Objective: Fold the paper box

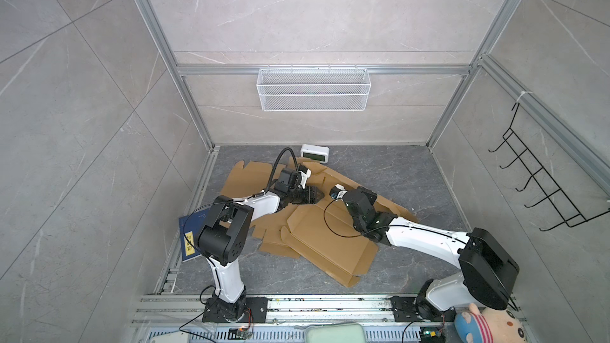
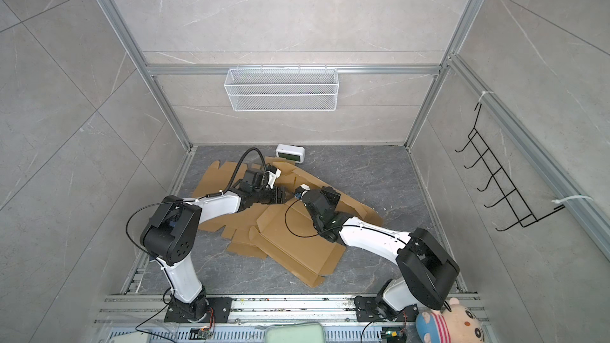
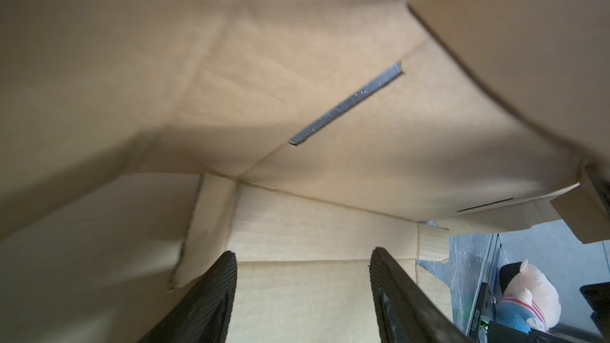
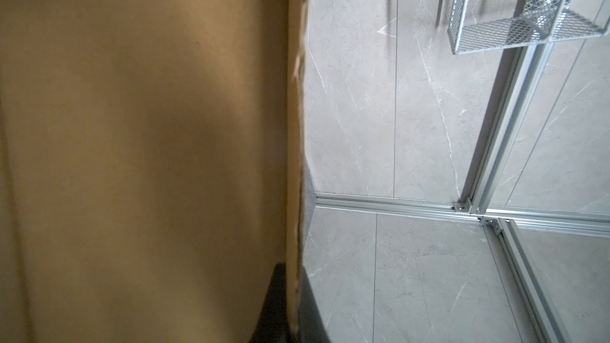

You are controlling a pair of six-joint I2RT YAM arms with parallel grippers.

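The paper box is brown cardboard lying unfolded on the dark floor, with a large panel (image 1: pixel 330 245) at the front and more flat panels (image 1: pixel 251 176) behind it. In the left wrist view my left gripper (image 3: pixel 303 254) is open. Its fingers (image 3: pixel 218 292) hover over a creased panel (image 3: pixel 330 160) with a slot cut in it, and nothing is between them. In both top views it sits over the middle of the cardboard (image 1: pixel 317 194) (image 2: pixel 285 196). My right gripper (image 4: pixel 293 305) is shut on the thin edge of a raised cardboard flap (image 4: pixel 148 127), close to the left gripper.
A white digital clock (image 1: pixel 314 153) stands at the back wall and a wire basket (image 1: pixel 313 89) hangs above it. A blue book (image 1: pixel 189 239) leans at the left edge. A plush toy (image 1: pixel 488 325) lies by the right arm's base. A black hook rack (image 1: pixel 541 186) is on the right wall.
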